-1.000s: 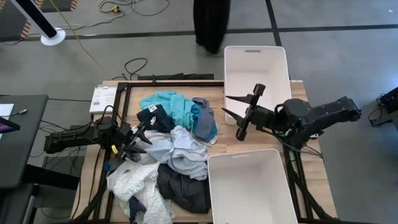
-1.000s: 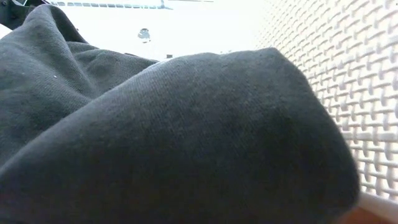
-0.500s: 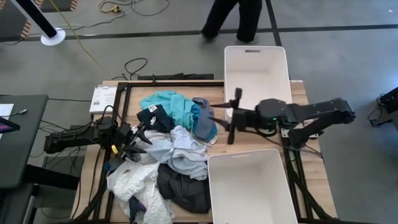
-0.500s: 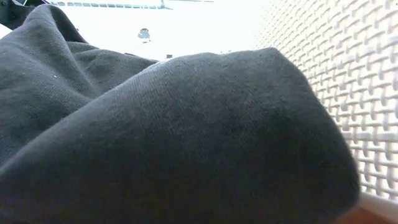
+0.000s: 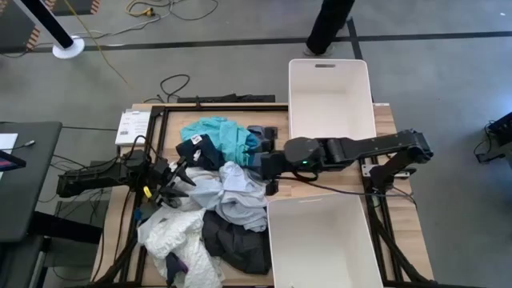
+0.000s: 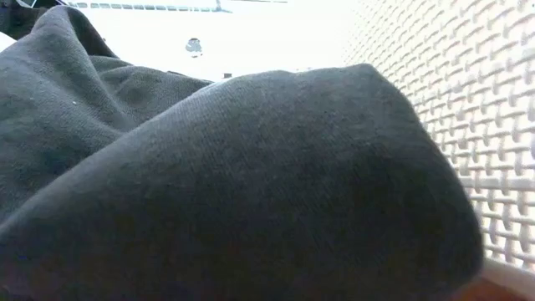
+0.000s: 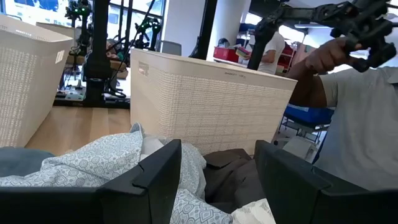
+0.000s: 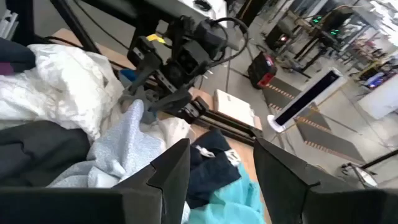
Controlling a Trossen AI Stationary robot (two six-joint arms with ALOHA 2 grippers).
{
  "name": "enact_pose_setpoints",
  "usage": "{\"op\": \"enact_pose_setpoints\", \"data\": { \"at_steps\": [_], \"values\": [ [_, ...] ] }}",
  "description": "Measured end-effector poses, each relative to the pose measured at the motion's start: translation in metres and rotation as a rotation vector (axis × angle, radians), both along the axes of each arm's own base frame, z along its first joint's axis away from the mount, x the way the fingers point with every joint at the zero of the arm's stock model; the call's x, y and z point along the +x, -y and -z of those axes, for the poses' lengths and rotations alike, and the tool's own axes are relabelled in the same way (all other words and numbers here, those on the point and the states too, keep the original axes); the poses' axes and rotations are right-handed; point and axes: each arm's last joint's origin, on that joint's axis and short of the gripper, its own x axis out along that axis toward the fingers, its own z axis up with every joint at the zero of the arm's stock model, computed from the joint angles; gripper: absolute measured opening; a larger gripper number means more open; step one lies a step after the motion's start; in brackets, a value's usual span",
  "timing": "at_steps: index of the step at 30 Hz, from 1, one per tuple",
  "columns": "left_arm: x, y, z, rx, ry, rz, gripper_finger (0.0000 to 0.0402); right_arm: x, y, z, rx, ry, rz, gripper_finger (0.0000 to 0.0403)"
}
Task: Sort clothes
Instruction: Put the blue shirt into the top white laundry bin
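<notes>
The clothes lie heaped on the table's left half: a teal piece (image 5: 220, 134), a grey-blue one (image 5: 261, 156), a pale blue one (image 5: 232, 190), a white leaf-print one (image 5: 180, 240) and a dark grey one (image 5: 236, 244). The dark grey one also fills the low view (image 6: 209, 184). My right gripper (image 5: 266, 160) (image 8: 221, 180) hovers open over the heap's right side, above the grey-blue piece. My left gripper (image 5: 178, 174) (image 7: 217, 180) stands open and level at the heap's left edge. Nothing is between its fingers.
One white bin (image 5: 330, 100) stands at the far right and a second (image 5: 320, 240) at the near right, its mesh wall (image 6: 468, 109) beside the dark garment. A paper pad (image 5: 132, 126) lies at the far left corner. A person (image 5: 330, 24) stands beyond the far edge.
My right gripper has swung from beside the far bin toward the table's left and down, and now hangs over the right side of the heap, still open. The person behind the table has walked toward the right. The clothes have not moved.
</notes>
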Motion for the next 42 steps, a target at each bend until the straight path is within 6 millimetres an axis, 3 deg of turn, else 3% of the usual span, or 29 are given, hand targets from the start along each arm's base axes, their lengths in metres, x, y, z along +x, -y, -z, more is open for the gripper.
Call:
{"op": "enact_pose_setpoints", "data": {
  "at_steps": [13,22,28,33,42],
  "values": [
    [0.000,0.000,0.000,0.000,0.000,0.000,0.0199,0.044,0.008,0.021,0.063,-0.096,-0.041,0.0194],
    [0.000,0.000,0.000,0.000,0.000,0.000,0.0199,0.070,0.020,0.060,0.215,-0.191,-0.024,0.0195],
    [0.000,0.000,0.000,0.000,0.000,0.000,0.0199,0.087,0.021,0.092,0.246,-0.259,0.003,0.0228],
    [0.000,0.000,0.000,0.000,0.000,0.000,0.0199,0.094,0.020,0.110,0.264,-0.301,0.015,0.0257],
    [0.000,0.000,0.000,0.000,0.000,0.000,0.0199,0.092,0.012,0.111,0.310,-0.325,-0.019,0.0263]
  ]
}}
